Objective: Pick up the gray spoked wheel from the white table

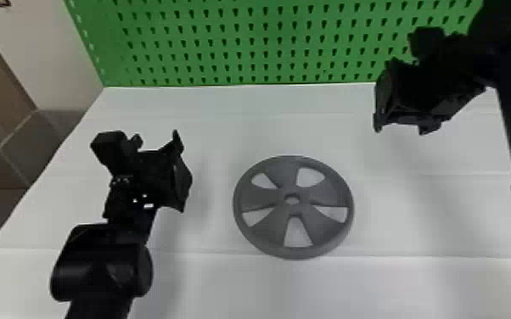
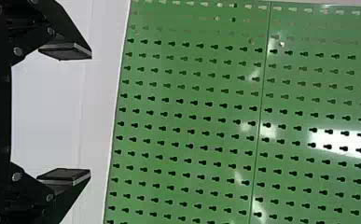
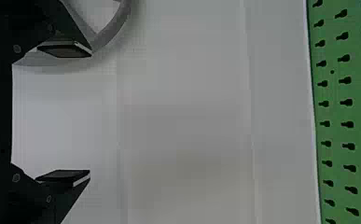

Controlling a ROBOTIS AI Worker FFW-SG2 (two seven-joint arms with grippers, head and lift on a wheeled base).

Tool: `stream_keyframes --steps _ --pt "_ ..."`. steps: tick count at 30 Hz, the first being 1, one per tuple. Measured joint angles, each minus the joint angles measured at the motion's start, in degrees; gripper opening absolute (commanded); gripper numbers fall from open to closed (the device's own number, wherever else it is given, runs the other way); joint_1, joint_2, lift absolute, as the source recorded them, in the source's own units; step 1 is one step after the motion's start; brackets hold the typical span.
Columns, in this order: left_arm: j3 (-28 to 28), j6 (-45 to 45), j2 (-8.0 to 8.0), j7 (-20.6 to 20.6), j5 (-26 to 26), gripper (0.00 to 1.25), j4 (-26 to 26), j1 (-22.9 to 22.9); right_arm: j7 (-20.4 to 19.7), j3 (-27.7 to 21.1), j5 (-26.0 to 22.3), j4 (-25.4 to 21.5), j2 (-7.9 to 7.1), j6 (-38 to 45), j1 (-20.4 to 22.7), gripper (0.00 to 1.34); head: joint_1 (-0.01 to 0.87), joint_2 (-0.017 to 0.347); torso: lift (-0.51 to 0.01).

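On the white counter [image 1: 386, 229] lies the gray, plastic-looking spoked wheel [image 1: 282, 199], likely light and stiff; I'd grasp its rim [image 1: 295, 254]. My left jaws and right jaws gape wide, both empty.

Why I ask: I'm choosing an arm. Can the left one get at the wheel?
Likely yes: the left claw is open, with nothing between it and the wheel, though it faces the pegboard and may need turning.

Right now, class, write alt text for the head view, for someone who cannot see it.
A gray spoked wheel lies flat and ungripped on a white table, between the robot's left gripper and right gripper. Behind stands a green perforated board.
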Motion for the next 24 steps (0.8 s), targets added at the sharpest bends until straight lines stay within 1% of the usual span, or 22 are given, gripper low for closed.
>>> stream_keyframes --steps 5,9,11,14,18,24 --pt "-0.9 0.3 0.42 0.8 0.0 0.89 0.0 -0.1 0.0 -1.0 -2.8 5.5 -0.57 0.0 -0.9 0.98 0.839 0.13 -0.065" --pt "-2.0 0.5 1.02 1.5 0.2 0.89 0.0 -0.4 0.0 -1.0 -5.8 10.5 -1.66 0.0 -1.6 0.98 0.839 0.13 -0.065" --pt "-2.5 0.6 1.34 1.7 0.3 0.89 0.0 -0.6 0.0 -0.5 -6.7 11.9 -2.26 0.0 -1.8 0.98 0.839 0.13 -0.065" --pt "-3.1 0.7 1.92 2.0 0.6 0.89 0.0 -0.7 0.0 1.9 -8.0 14.4 -3.25 0.0 -2.6 0.98 0.839 0.13 -0.065" --pt "-4.0 1.0 2.89 2.6 1.3 0.89 0.0 -0.8 0.0 7.0 -10.5 18.0 -4.17 0.0 -4.0 0.98 0.839 0.13 -0.065" --pt "-5.7 1.1 4.12 4.0 2.4 0.89 0.0 -1.1 0.0 13.8 -14.4 20.6 -4.68 0.0 -5.5 0.98 0.839 0.13 -0.065"
